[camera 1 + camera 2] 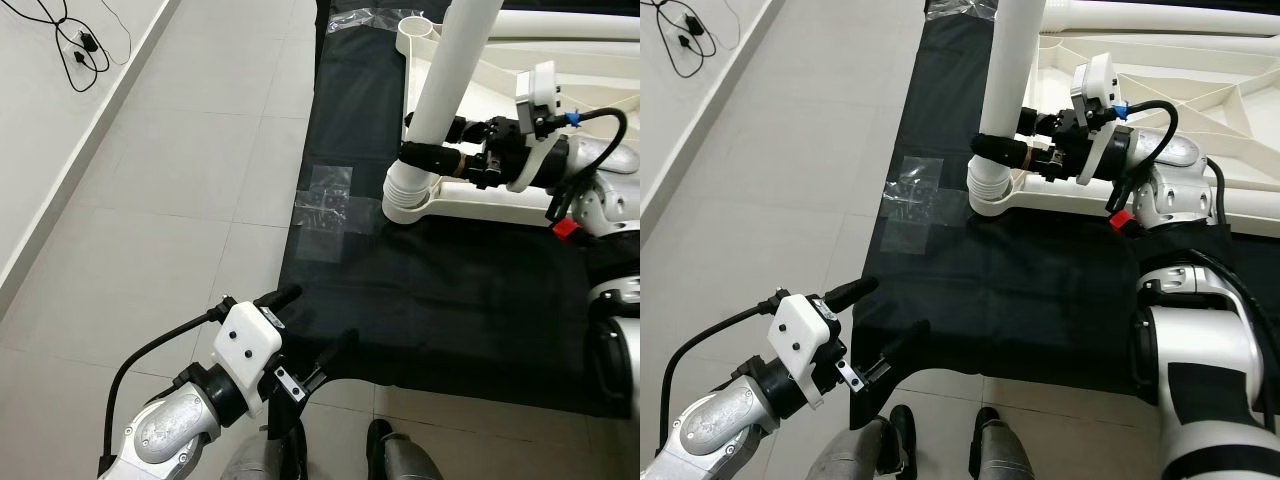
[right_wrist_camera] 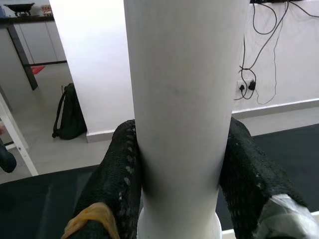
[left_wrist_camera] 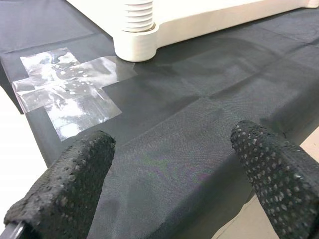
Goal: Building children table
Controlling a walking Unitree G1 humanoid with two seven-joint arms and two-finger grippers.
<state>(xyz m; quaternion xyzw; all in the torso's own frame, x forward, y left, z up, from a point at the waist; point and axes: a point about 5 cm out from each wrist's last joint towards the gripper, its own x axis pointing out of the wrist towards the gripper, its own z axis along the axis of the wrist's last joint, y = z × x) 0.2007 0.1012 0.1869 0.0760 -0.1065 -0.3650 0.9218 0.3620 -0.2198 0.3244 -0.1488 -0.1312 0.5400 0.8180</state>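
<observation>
A white plastic children's table top (image 1: 500, 205) lies upside down on a black cloth (image 1: 450, 290). A white round table leg (image 1: 450, 80) stands upright in its near-left corner socket (image 1: 405, 195), with a threaded base. My right gripper (image 1: 425, 155) is shut on the leg just above the threads; in the right wrist view the leg (image 2: 184, 99) sits between both black fingers (image 2: 117, 184). My left gripper (image 1: 315, 330) hangs open over the cloth's near edge, its fingertips (image 3: 75, 194) spread with nothing between them.
Clear tape patches (image 1: 325, 205) hold the cloth's left edge to the table under it. Another empty leg socket (image 1: 415, 30) sits at the far corner. Black cables (image 1: 75, 45) lie by the wall at far left. A person's feet (image 1: 385, 450) stand at the cloth's near edge.
</observation>
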